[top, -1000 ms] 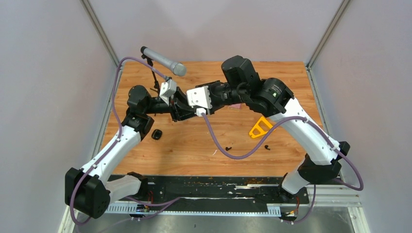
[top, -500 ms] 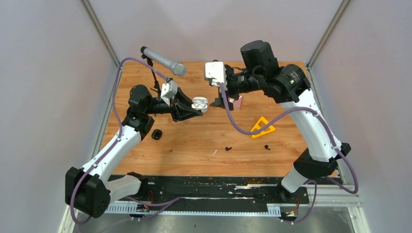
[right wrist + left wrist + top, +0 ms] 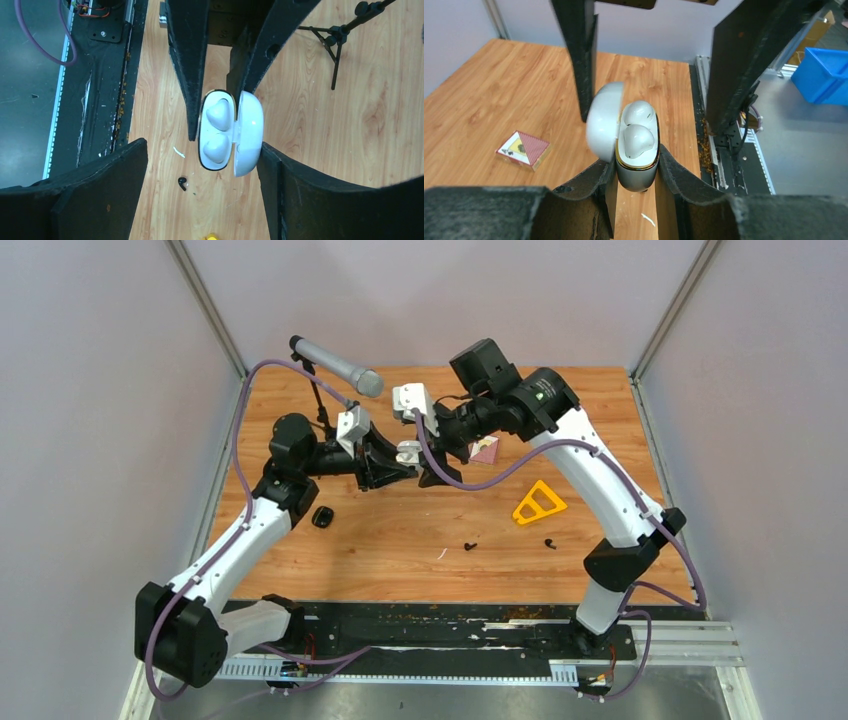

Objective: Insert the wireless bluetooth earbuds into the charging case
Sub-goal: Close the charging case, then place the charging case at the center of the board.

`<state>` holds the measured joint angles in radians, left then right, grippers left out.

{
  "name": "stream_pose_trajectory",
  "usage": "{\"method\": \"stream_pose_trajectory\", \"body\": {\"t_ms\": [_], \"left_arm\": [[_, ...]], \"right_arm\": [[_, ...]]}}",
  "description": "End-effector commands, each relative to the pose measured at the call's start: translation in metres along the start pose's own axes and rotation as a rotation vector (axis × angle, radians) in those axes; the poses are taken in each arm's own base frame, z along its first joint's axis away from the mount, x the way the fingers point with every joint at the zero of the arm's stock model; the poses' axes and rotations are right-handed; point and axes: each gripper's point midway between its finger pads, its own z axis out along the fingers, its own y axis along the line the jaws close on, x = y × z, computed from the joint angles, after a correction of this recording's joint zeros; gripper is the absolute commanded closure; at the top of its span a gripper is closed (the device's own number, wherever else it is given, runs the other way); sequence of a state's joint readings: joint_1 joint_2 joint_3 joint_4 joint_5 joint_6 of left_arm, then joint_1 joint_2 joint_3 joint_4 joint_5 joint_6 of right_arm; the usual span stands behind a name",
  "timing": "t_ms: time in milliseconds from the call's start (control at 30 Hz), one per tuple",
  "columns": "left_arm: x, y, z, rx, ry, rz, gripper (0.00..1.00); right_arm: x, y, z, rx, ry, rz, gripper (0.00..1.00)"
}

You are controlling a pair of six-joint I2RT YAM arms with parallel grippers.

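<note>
1. Left gripper: jaws clamped on the lower body of the charging case, holding it clear above the table, just above the centre of the top view.
2. Charging case: white with a gold rim. Its lid is swung open, to the left in the left wrist view.
3. White earbuds: two, both seated in the wells of the case, one above the other.
4. Right gripper: jaws spread wide, one finger on each side of the open case. Whether the finger beside the lid touches it cannot be told.
5. Black earbuds: two, lying on the table at lower centre-right of the top view, the second earbud further right. Both are well apart from the case.
6. Small black object: on the table left of centre, beside the left arm.
7. Yellow triangle: flat on the table, right of centre.
8. Card pack: red-patterned, lying on the table at lower left of the left wrist view.
9. Microphone: grey, on a black stand, upper left of the table.
10. White sliver: on the table, just left of the nearer black earbud.
</note>
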<state>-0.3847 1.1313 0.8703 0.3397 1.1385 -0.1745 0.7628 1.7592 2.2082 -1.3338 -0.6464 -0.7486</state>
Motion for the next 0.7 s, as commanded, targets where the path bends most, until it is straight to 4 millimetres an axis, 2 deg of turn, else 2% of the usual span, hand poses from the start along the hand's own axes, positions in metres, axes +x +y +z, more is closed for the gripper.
{"method": "stream_pose_trajectory", "body": {"t_ms": [0, 67, 167, 233, 267, 300, 400, 467, 500, 567, 667], "left_arm": [[-0.015, 0.025, 0.002, -0.138, -0.035, -0.045, 1.00], [-0.019, 0.037, 0.002, -0.210, -0.068, -0.101, 1.00], [-0.016, 0.050, 0.002, -0.274, -0.089, -0.170, 1.00], [-0.005, 0.048, 0.002, -0.262, -0.067, -0.189, 1.00], [0.005, 0.044, 0.001, -0.232, -0.032, -0.162, 1.00], [0.025, 0.037, -0.002, -0.204, 0.037, -0.128, 1.00], [0.103, 0.011, -0.030, -0.146, 0.298, -0.056, 1.00], [0.143, -0.008, -0.048, -0.113, 0.401, -0.042, 1.00], [0.155, -0.014, -0.053, -0.113, 0.420, -0.055, 1.00], [0.169, -0.021, -0.055, -0.117, 0.422, -0.096, 1.00], [0.183, -0.011, -0.048, -0.155, 0.390, -0.198, 1.00]], "right_arm": [[-0.025, 0.010, -0.013, 0.009, -0.073, -0.053, 0.22], [-0.023, 0.012, -0.015, 0.034, -0.058, -0.068, 0.22], [-0.014, 0.010, -0.018, 0.086, -0.020, -0.078, 0.22], [-0.001, -0.011, -0.023, 0.224, 0.035, -0.032, 0.22], [0.011, -0.024, -0.028, 0.302, 0.078, 0.003, 0.21], [0.025, -0.035, -0.037, 0.356, 0.109, 0.044, 0.21], [0.070, -0.062, -0.074, 0.462, 0.089, 0.247, 0.21], [0.092, -0.067, -0.097, 0.514, 0.058, 0.334, 0.20], [0.099, -0.064, -0.107, 0.542, 0.048, 0.346, 0.19], [0.112, -0.058, -0.113, 0.567, 0.049, 0.348, 0.19], [0.124, -0.051, -0.114, 0.599, 0.056, 0.357, 0.19]]}}
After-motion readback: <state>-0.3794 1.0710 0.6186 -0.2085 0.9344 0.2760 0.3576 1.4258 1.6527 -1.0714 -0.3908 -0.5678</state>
